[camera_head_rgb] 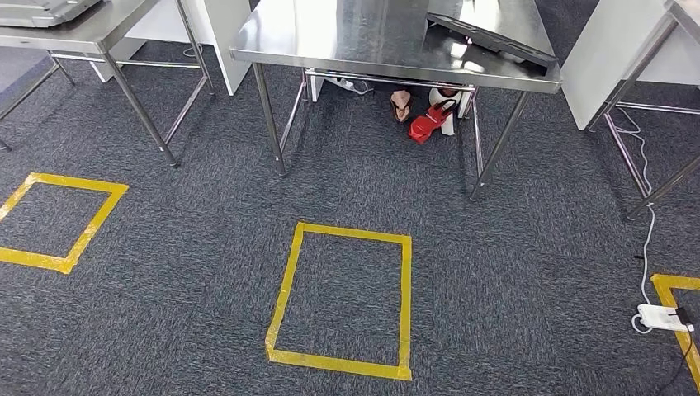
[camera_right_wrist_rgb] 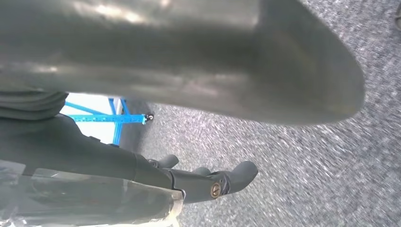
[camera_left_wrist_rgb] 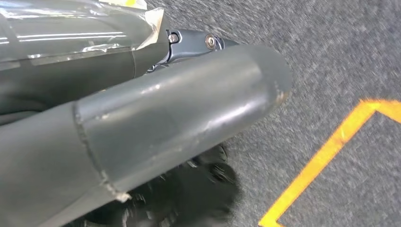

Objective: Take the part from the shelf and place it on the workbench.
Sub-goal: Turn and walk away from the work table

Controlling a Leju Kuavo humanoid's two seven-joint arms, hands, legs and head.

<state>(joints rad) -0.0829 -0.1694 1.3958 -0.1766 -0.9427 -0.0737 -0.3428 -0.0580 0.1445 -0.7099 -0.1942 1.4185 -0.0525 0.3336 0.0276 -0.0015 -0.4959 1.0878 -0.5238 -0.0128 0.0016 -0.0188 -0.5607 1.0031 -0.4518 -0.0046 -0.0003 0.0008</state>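
A steel workbench [camera_head_rgb: 371,37] stands ahead across the grey carpet, with a dark flat metal piece [camera_head_rgb: 491,37] lying tilted on its right part. My left hand [camera_left_wrist_rgb: 179,109] hangs over the carpet, its thick grey thumb and a dark finger [camera_left_wrist_rgb: 194,45] stretched out with nothing in them. My right hand [camera_right_wrist_rgb: 198,61] also hangs over the carpet, and its dark fingers [camera_right_wrist_rgb: 236,177] are apart and hold nothing. I see no shelf here.
A yellow tape square [camera_head_rgb: 342,301] marks the floor before the workbench, with others at left [camera_head_rgb: 58,219] and right [camera_head_rgb: 677,289]. A red bag and other small items [camera_head_rgb: 429,122] are under the bench. A white power strip [camera_head_rgb: 664,318] and cable lie at right. Another steel table [camera_head_rgb: 74,33] stands at left.
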